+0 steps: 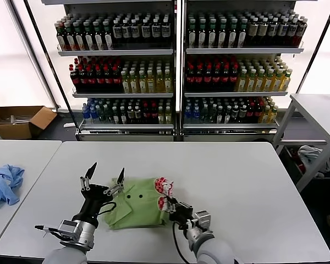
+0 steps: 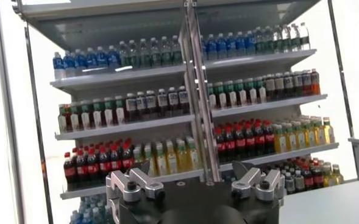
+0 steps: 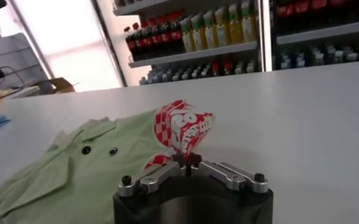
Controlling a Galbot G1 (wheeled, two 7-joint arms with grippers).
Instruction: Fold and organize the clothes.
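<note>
The light green polo shirt [image 1: 137,204] lies partly folded on the white table near its front edge. Its collar and two dark buttons [image 3: 98,150] face up. The red-and-white patch [image 3: 182,125] stands lifted at the shirt's right edge. My right gripper [image 1: 166,204] is shut on that patch edge and holds it up; it also shows in the right wrist view [image 3: 186,161]. My left gripper [image 1: 105,175] is open and empty, fingers pointing level forward, above the shirt's left part. In the left wrist view it [image 2: 194,179] faces the shelves.
A light blue garment [image 1: 4,183] lies on the neighbouring table at the left. Shelves of bottles [image 1: 179,66] stand behind the table [image 1: 253,181]. A cardboard box [image 1: 19,120] sits on the floor at the far left. Another table [image 1: 319,110] stands at the right.
</note>
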